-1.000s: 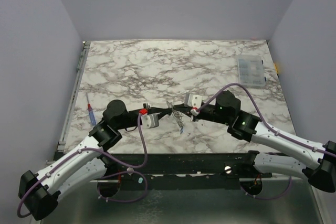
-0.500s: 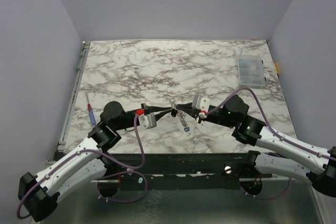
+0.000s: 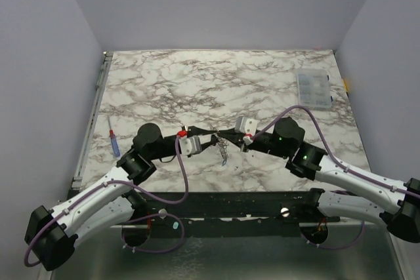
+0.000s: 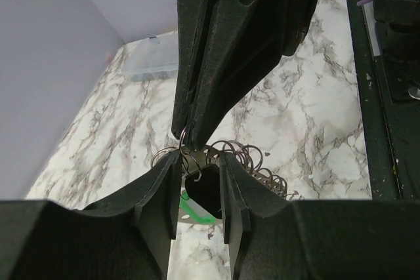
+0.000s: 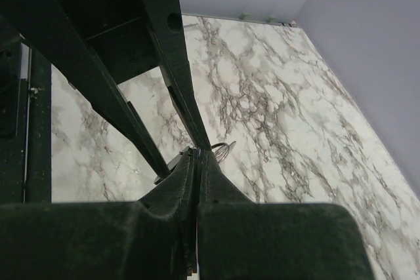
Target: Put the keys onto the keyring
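Observation:
My two grippers meet tip to tip above the middle of the table. My right gripper (image 3: 229, 137) is shut on the thin wire keyring (image 4: 186, 152), whose link chain (image 3: 224, 154) hangs below. It enters the left wrist view from the top (image 4: 188, 137). My left gripper (image 3: 211, 140) is part open at a dark key head with a green edge (image 4: 199, 211), right at the ring. In the right wrist view my shut right gripper (image 5: 198, 152) shows a bit of ring (image 5: 224, 149) beside its tip. A small blue piece hangs at the bottom of the chain.
A blue-and-red pen-like tool (image 3: 114, 142) lies near the table's left edge. A clear compartment box (image 3: 314, 90) sits at the far right, also in the left wrist view (image 4: 154, 63). Black rails run along the near edge (image 3: 230, 201).
Both grippers have shifted slightly with the ring between them. The left wrist has come forward and the right wrist has moved back left. The hanging chain has swung a little left.

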`<state>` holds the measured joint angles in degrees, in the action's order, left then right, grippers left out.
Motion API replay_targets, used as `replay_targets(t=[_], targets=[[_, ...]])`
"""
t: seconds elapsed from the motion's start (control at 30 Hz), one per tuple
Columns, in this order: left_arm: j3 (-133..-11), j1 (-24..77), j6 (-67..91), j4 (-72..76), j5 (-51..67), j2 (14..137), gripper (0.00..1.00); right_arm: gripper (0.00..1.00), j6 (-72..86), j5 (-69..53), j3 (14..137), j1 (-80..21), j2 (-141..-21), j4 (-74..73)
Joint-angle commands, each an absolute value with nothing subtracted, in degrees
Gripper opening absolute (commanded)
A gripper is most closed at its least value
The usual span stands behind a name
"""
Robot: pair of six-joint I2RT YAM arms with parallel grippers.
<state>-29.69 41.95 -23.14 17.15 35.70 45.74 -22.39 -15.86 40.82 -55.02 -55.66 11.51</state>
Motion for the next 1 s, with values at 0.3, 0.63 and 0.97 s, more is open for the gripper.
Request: replay_targets(t=[0.3,0.63,0.97], targets=[[-29.62,41.75,-19.93,20.82,29.86,46.56,0.19,0.01,-18.34,-19.3,43.76,-55.15,-56.93,18.0],[-29.27,41.7,-20.34,21.03,30.95,45.26,0.0,0.01,-17.92,-21.1,43.18,-55.09,-55.6,16.99],[-30.52,41.65,-22.28,16.51,33.87,44.53,0.0,0.32,-20.63,-16.21,44.57,-55.14,-55.59,9.81]])
